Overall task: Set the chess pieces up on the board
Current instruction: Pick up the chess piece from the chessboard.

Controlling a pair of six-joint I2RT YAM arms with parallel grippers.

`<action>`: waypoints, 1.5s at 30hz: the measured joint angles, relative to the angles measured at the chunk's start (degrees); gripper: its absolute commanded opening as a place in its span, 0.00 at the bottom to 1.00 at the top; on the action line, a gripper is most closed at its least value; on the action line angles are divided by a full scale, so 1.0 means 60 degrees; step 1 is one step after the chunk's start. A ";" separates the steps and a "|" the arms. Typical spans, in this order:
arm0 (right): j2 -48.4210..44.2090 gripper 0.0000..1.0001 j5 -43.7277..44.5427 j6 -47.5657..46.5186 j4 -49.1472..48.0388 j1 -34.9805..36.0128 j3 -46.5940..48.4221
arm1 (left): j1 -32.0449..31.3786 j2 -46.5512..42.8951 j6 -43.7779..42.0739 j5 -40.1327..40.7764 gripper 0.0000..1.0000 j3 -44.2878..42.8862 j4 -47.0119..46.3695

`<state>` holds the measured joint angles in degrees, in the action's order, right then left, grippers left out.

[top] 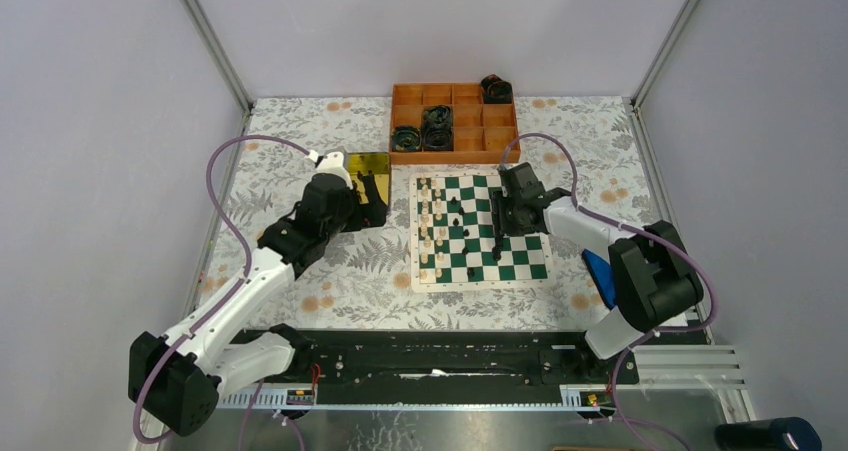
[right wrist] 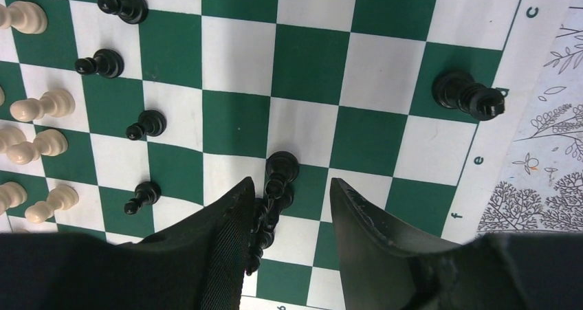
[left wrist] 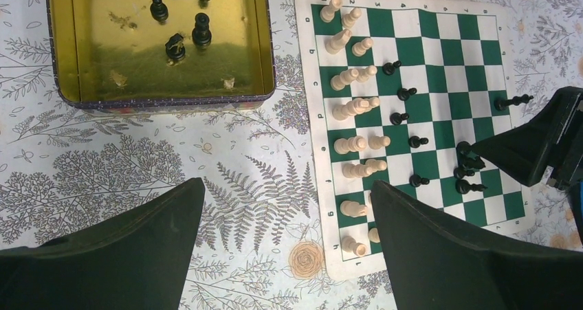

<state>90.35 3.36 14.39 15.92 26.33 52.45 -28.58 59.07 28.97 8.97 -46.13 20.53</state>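
Pale leaf-printed cloth covers the surface (top: 370,271), with plain grey walls around. The board (top: 480,283), a flat mat of green and white squares, lies right of centre and carries small chess pieces (left wrist: 354,145), cream and black. More black ones stand in the shiny yellow tin (left wrist: 165,104) at its left. The left gripper (left wrist: 287,186) has its jaws spread wide. The right gripper (right wrist: 292,183) has its jaws apart with nothing between them.

My left arm (top: 240,293) and right arm (top: 583,226) were white shells between chunky black joint housings, each trailing a looping mauve cable (top: 211,176). My left gripper (left wrist: 287,183) and right gripper (right wrist: 290,181) carried matte black wedge fingers (left wrist: 124,255), the right's inner face woven-textured.
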 measured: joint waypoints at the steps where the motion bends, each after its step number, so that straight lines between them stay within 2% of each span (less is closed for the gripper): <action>1: 0.0058 0.50 0.0000 -0.0004 -0.0004 0.0007 0.0015 | 0.0000 0.0015 0.0000 0.0000 0.99 0.0000 0.0000; 6: 0.0393 0.48 -0.0018 -0.0004 -0.0022 0.0044 0.0251 | 0.0000 0.0135 -0.0011 0.0000 0.99 0.0004 -0.0022; 10: 0.0597 0.38 -0.0087 -0.0015 -0.0018 0.0073 0.0463 | 0.0000 0.0237 -0.0066 0.0000 0.99 0.0004 -0.0062; 12: 0.0743 0.36 -0.0138 -0.0029 -0.0015 0.0098 0.0616 | 0.0000 0.0284 -0.0087 -0.0004 0.99 0.0004 -0.0066; 32: 0.1027 0.38 0.0222 -0.0036 0.0517 0.0259 0.0962 | 0.0000 0.0514 -0.0284 -0.0131 0.99 0.0004 -0.0219; 36: 0.1027 0.32 0.0288 -0.0033 0.0532 0.0259 0.0965 | 0.0000 0.0543 -0.0295 -0.0178 0.99 0.0004 -0.0251; 39: 0.1027 0.23 0.0295 -0.0033 0.0579 0.0259 0.0969 | 0.0000 0.0554 -0.0321 -0.0186 0.99 0.0004 -0.0251; 45: 0.1027 0.14 0.0302 -0.0029 0.0732 0.0295 0.0984 | 0.0000 0.0554 -0.0361 -0.0186 0.99 0.0004 -0.0255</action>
<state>96.51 5.17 14.22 20.32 28.10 58.35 -28.58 62.39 26.81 7.86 -46.11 19.00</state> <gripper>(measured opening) 0.192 0.986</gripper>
